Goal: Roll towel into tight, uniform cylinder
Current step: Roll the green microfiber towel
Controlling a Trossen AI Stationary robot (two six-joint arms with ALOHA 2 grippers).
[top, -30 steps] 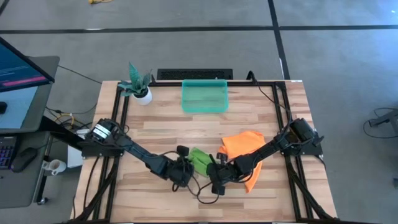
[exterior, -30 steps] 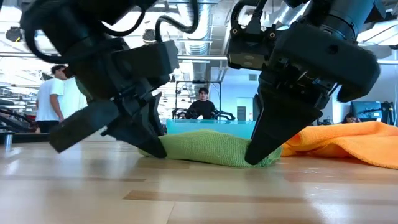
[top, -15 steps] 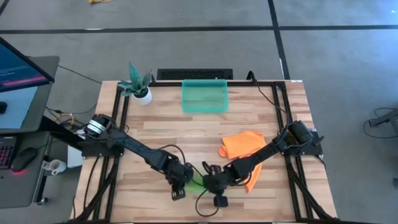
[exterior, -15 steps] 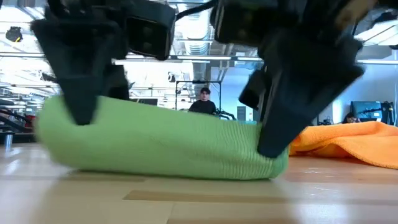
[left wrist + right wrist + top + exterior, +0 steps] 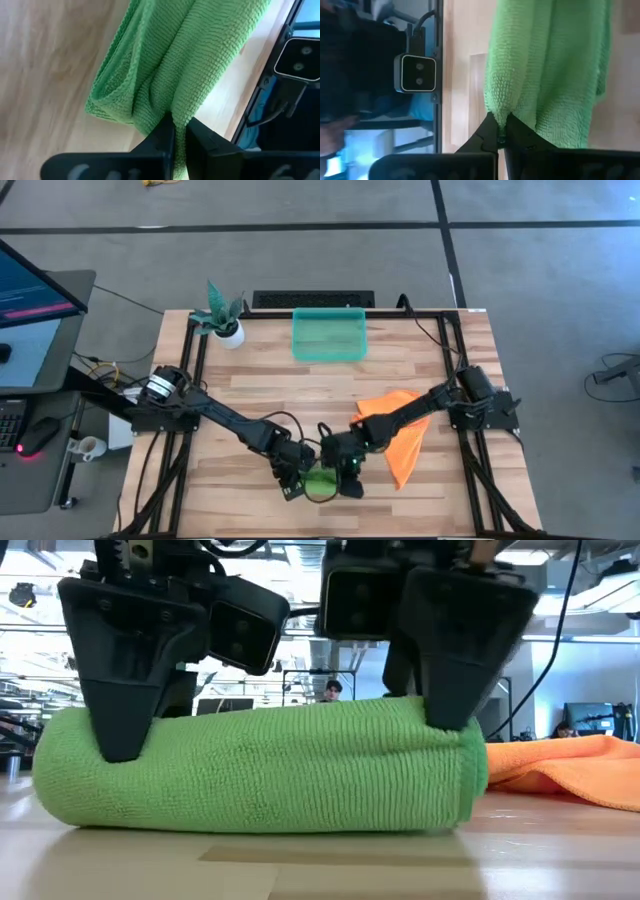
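green towel rolled, at table's front edge | left claw clamped on one end | right claw clamped on other

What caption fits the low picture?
Both grippers, left and right, pinch the rolled green towel on the table.

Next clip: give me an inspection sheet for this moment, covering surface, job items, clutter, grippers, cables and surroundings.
Surface: wooden table, black frame rails along both sides.
Job's things: green towel lying as a thick roll at the front edge.
Clutter: orange cloth crumpled on the right; teal bin at the back; potted plant at the back left.
Grippers: left gripper shut on the green towel; right gripper shut on it too, at the roll's other end.
Cables: cables run along the table's right frame.
Surroundings: monitor left of the table; person far behind.
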